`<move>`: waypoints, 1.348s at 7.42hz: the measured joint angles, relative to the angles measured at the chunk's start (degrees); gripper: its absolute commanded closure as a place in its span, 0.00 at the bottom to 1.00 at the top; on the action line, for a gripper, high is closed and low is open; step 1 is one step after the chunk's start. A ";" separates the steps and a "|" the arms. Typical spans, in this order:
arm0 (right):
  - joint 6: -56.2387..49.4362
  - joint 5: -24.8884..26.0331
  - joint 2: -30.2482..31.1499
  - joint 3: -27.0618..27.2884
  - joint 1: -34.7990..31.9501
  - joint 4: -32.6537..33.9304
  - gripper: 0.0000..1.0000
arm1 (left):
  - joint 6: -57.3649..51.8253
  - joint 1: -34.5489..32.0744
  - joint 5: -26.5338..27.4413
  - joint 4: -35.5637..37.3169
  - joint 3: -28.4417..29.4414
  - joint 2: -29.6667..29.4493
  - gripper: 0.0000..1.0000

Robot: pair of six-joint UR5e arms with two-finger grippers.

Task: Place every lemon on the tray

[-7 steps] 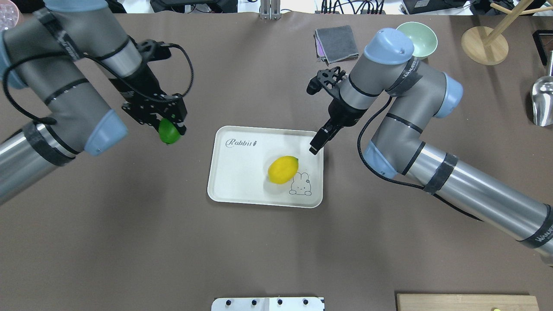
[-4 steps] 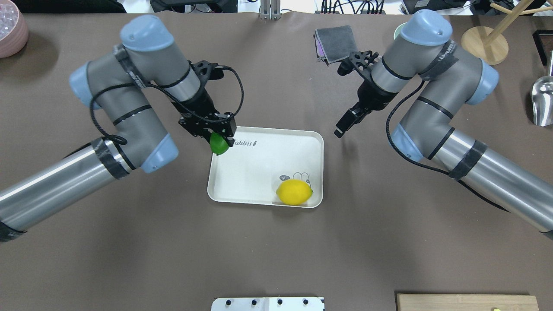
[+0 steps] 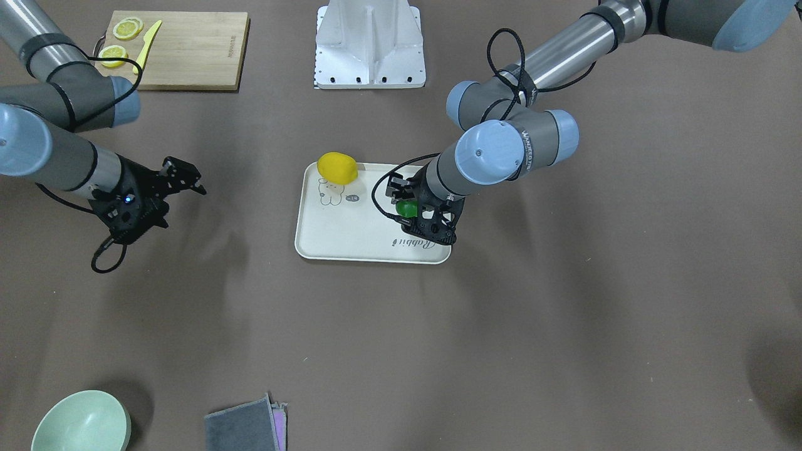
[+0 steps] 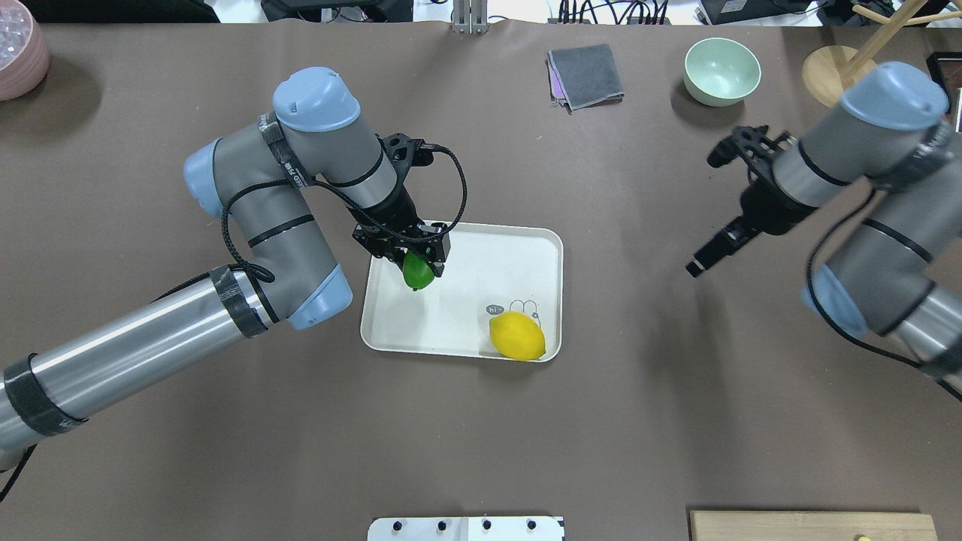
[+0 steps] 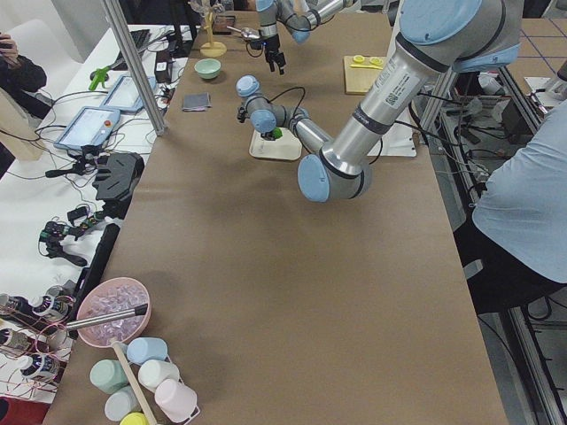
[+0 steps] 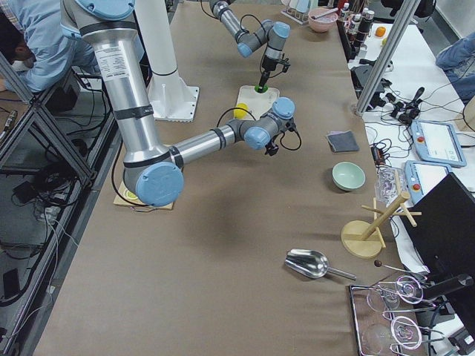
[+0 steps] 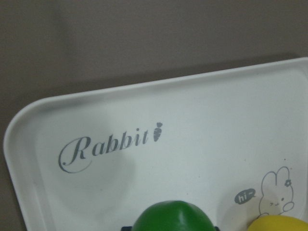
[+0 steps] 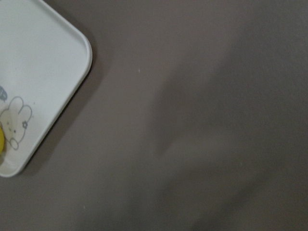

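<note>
**Green lemon pinched over tray, yellow lemon already on it**

Nearest the robot: the white base plate (image 4: 466,528) at the table's edge. To its right is a wooden cutting board (image 3: 177,49) carrying lemon slices (image 3: 127,28) and a small yellow knife (image 3: 147,52).

Mid-table sits the tray (image 4: 488,263), cream-white and flat on the brown table (image 4: 481,436). The yellow lemon (image 4: 517,336) lies on the tray in its near-right corner, against the rim. It is touching or overlapping the rabbit drawing (image 4: 521,306).

The left gripper (image 4: 418,263) points down over the tray's left half, fingers clamped on the green lemon (image 4: 418,276). The left wrist view shows this lemon at the bottom edge, with the "Rabbit" script (image 7: 108,148) on the tray floor beyond it. The two lemons are apart, green toward the far-left and yellow at near-right.

The right gripper (image 4: 695,267) hangs over bare table, well to the right of the tray, holding nothing. From overhead its fingers read as one dark bar, so I cannot tell whether they are spread or pressed together. The right wrist view shows only the tray's corner and table.

Far side: a folded grey cloth (image 4: 586,75), a mint-green bowl (image 4: 721,71), a wooden stand (image 4: 842,79) and a metal scoop (image 4: 945,176). A pink bowl (image 4: 19,56) sits at the far-left corner.
</note>
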State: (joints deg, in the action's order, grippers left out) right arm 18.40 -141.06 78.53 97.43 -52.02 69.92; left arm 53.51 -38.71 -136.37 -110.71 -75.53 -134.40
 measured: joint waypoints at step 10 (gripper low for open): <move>-0.31 3.19 19.97 10.35 -15.72 8.10 0.01 | -2.76 -11.20 0.82 4.36 -12.16 7.99 0.02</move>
State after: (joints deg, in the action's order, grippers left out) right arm 18.09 -137.87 98.50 107.78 -67.75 78.02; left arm 50.75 -49.91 -135.55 -106.35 -87.68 -126.41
